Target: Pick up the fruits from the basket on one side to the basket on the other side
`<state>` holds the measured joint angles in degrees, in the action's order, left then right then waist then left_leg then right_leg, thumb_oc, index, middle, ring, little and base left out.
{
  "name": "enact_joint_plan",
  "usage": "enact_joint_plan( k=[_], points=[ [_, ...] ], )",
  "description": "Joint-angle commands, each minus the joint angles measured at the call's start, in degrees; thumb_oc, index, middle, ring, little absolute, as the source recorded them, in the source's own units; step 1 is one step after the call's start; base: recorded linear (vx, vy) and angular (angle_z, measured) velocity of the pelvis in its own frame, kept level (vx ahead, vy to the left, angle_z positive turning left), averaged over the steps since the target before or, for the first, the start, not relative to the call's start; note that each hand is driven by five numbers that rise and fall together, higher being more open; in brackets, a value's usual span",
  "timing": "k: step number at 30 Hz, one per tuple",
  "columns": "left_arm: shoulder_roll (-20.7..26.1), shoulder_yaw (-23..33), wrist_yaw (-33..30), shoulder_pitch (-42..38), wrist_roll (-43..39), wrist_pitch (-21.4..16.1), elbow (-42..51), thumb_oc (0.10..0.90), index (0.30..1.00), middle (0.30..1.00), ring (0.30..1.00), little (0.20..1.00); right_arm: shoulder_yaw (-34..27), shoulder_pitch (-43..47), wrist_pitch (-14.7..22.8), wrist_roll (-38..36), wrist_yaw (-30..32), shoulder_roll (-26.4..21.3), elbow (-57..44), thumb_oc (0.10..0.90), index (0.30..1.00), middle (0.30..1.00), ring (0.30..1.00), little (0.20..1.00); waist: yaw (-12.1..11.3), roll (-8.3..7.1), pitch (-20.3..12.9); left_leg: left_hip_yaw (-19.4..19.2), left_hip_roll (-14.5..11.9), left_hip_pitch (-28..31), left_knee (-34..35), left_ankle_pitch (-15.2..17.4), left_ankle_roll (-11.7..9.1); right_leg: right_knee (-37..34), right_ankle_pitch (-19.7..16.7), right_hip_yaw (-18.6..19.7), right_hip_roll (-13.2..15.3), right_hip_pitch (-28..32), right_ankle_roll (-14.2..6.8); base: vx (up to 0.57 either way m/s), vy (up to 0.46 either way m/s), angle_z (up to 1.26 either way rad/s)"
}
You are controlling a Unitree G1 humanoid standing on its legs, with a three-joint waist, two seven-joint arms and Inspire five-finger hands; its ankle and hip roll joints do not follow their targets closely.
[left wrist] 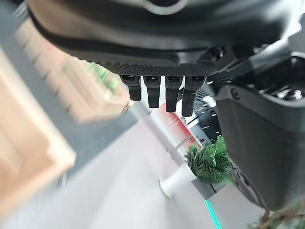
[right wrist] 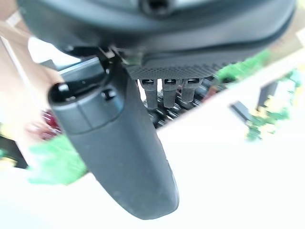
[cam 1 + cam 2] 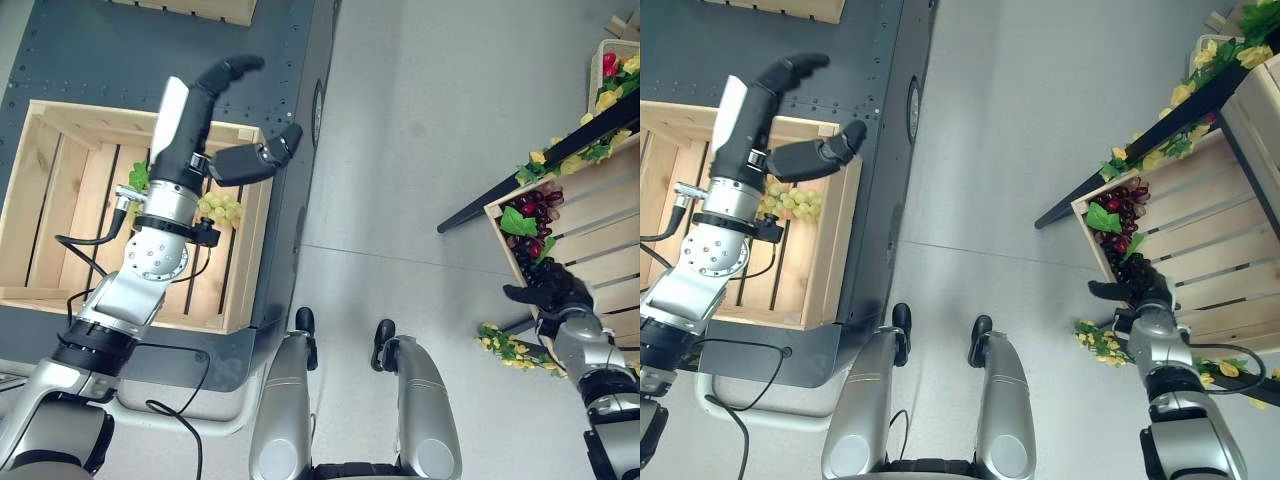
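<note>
Your left hand [image 3: 215, 120] hangs above the left crate [image 3: 60, 150], fingers released, green grapes [image 3: 220, 208] lying inside beneath it. Your right hand [image 3: 545, 290] reaches into the right crate [image 3: 600, 215] by dark grapes [image 3: 535, 215]; its fingers are open.

Empty left hand [image 3: 215, 120] above crate [image 3: 60, 130]

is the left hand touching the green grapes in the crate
Apart. The left eye view shows the left hand open and raised over the crate, holding nothing; the green grapes lie beneath its wrist.
</note>
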<state>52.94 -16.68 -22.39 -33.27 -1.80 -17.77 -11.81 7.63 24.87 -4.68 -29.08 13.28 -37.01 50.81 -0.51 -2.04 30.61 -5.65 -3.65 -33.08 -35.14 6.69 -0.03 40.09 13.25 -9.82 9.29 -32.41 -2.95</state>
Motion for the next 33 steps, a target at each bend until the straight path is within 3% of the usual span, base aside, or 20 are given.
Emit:
enact_joint_plan(
  k=[1,6,10,14,22,28,33],
  points=[
    [1.73,6.29,-12.06,-2.53,6.15,-5.72,-1.22,0.800,0.900,0.900,0.900,0.900,-1.42,-0.94,6.30,4.30,-0.48,-5.34,-3.12,0.800,0.900,0.900,0.900,0.900,1.27,2.41,-0.81,-6.95,2.69,7.21,2.62,7.72,2.18,-2.09,-0.46,-2.45,-2.43,2.73,2.60,0.02,0.048,-0.07],
    [4.31,7.17,-15.49,-1.24,10.76,-5.97,-11.67,0.800,0.900,0.900,0.900,0.900,-0.28,-2.15,6.43,5.72,-2.52,-5.85,-4.98,0.800,0.900,0.900,0.900,0.900,1.39,2.70,-0.81,-7.10,2.41,6.71,2.13,7.51,1.72,-1.48,0.02,-2.80,-1.81,2.52,2.96,0.03,0.064,-0.02],
    [7.99,2.68,-16.05,-1.98,20.37,-3.49,-20.47,0.800,0.900,0.900,0.900,0.900,0.98,-0.68,8.44,3.79,-5.61,-7.79,-6.50,0.800,0.900,0.900,0.900,0.900,1.57,3.25,-0.81,-7.39,2.13,5.15,1.53,7.21,1.43,-0.77,0.06,-2.73,-1.56,1.09,3.06,0.02,0.084,0.01],
    [8.22,0.21,-14.76,-0.65,21.58,-0.09,-26.51,0.800,0.900,0.900,0.900,0.900,1.83,-0.53,11.08,1.92,-7.87,-8.47,-9.08,0.800,0.900,0.900,0.900,0.900,1.95,3.71,-0.81,-7.12,2.11,4.95,0.79,8.12,0.87,-0.13,1.04,-2.34,-1.61,1.07,2.61,0.03,0.114,0.03],
    [7.51,-0.58,-16.73,-0.99,22.33,9.61,-34.81,0.800,0.900,0.900,0.900,0.900,4.13,-1.46,13.75,1.66,-10.82,-8.22,-20.22,0.800,0.900,0.900,0.900,0.900,2.81,3.45,-0.81,-7.69,1.75,1.75,0.22,7.49,0.42,-0.38,0.52,-2.02,-1.61,-1.79,2.36,-0.01,0.109,-0.03],
    [7.10,-3.32,-15.09,-2.92,27.31,12.14,-38.36,0.800,0.900,0.900,0.900,0.900,5.84,0.40,16.34,-2.80,-17.13,-8.58,-23.55,0.800,0.900,0.900,0.900,0.900,2.68,2.86,-0.81,-8.01,1.27,-0.59,-0.29,7.02,0.25,-0.60,0.22,-2.43,-1.59,-3.65,2.40,-0.02,0.065,-0.02],
    [7.66,-6.08,-14.90,-5.71,30.84,12.10,-39.80,0.800,0.900,0.900,0.900,0.900,6.38,1.10,16.36,-5.27,-19.26,-8.29,-23.68,0.800,0.900,0.900,0.900,0.900,2.28,2.64,-0.81,-7.86,1.10,-2.33,-0.67,6.79,0.23,-0.75,-0.12,-2.94,-1.31,-4.99,2.22,-0.01,0.035,0.05]
  ],
)
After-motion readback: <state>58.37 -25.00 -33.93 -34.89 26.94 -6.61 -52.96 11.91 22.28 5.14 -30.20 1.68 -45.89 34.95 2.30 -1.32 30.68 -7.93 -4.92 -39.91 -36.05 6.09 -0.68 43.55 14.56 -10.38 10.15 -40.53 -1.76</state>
